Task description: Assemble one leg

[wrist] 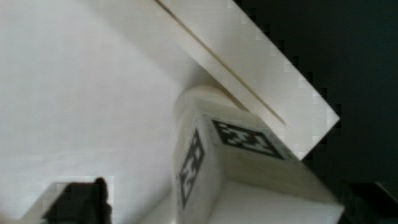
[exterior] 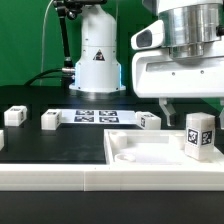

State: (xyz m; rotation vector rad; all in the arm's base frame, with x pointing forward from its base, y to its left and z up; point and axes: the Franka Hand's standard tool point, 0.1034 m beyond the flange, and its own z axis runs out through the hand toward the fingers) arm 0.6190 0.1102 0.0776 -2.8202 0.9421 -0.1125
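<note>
Your hand (exterior: pixel 188 106) hangs with its fingers apart just over the small white block leg with a black-and-white tag (exterior: pixel 198 135). The leg stands upright on the large flat white square panel (exterior: pixel 130 150), near the exterior view's right. If you descend off-centre, one finger will likely topple the leg.

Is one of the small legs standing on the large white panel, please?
Yes, one leg stands upright on the white panel, near its corner at the exterior view's right, tag facing the camera.
</note>
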